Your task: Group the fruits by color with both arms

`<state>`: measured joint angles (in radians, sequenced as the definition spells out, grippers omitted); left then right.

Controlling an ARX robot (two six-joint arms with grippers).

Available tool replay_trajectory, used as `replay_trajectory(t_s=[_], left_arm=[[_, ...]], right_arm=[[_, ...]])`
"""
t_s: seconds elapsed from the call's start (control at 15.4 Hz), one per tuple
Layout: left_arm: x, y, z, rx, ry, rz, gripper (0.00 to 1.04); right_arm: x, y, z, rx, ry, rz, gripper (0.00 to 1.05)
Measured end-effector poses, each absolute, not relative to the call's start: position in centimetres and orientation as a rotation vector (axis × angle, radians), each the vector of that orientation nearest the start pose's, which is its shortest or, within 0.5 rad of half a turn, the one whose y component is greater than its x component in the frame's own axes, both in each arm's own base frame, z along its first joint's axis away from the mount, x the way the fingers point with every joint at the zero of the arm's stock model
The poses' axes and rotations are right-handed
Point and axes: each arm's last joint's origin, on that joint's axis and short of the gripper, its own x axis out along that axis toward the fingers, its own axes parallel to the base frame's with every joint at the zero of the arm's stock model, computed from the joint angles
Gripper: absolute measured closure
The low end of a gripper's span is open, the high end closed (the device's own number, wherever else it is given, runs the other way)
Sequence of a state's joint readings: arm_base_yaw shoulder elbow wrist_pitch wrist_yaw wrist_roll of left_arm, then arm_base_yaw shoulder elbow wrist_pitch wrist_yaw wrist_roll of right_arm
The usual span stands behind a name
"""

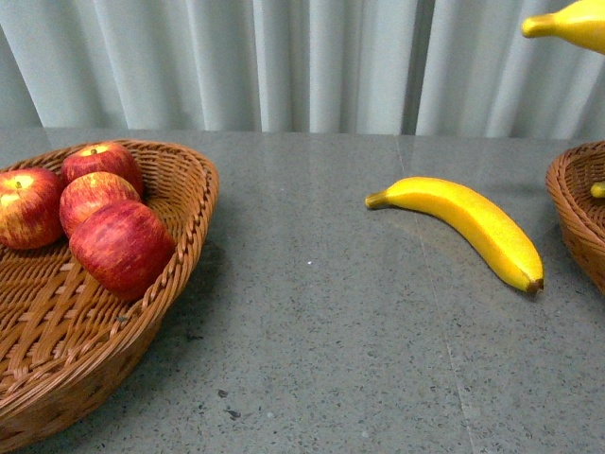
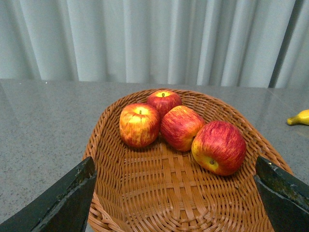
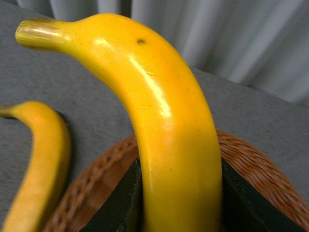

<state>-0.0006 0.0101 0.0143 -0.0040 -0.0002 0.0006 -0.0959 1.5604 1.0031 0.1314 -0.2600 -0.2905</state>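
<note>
Several red apples (image 1: pixel 121 244) with yellow streaks lie in the wicker basket (image 1: pixel 180 284) at the left. My left gripper (image 2: pixel 176 193) hovers open over that basket, its black fingers (image 2: pixel 67 200) wide apart and holding nothing, with the apples (image 2: pixel 179 126) just beyond them. My right gripper (image 3: pixel 181 203) is shut on a yellow banana (image 3: pixel 164 125), held above a second wicker basket (image 3: pixel 260 169). In the front view that banana (image 1: pixel 572 24) hangs at the top right. Another banana (image 1: pixel 468 222) lies on the table between the baskets. Neither arm appears in the front view.
The grey stone table (image 1: pixel 321 359) runs back to a pale curtain (image 1: pixel 302 57). The right basket (image 1: pixel 572 203) is cut off by the frame edge, and a bit of yellow fruit (image 1: pixel 597 189) shows inside it. The loose banana (image 3: pixel 41 159) lies just beside that basket.
</note>
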Motion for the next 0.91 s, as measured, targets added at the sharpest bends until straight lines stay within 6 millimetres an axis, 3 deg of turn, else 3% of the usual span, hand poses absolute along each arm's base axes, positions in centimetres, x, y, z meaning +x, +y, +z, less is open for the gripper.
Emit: replay_trajectory(t_s=[0.26,0.58,0.84,0.91], left_arm=[[9.7,0.0,16.7,0.000,-0.001,0.000,0.07],[9.7,0.0,16.7,0.000,0.000,0.000,0.07],[9.7,0.0,16.7,0.000,-0.001,0.000,0.07],[9.7,0.0,16.7,0.000,0.000,0.000,0.07]], right_arm=[[32.3,-7.5,22.6,-0.321,0.509,0.142,0.69],[29.7,-9.2,22.5,-0.330,0.601,0.194,0.69],[29.0,-8.3,23.7,-0.313,0.577,0.256,0.26],[29.0,-8.1,23.9,-0.310,0.574,0.261,0.23]])
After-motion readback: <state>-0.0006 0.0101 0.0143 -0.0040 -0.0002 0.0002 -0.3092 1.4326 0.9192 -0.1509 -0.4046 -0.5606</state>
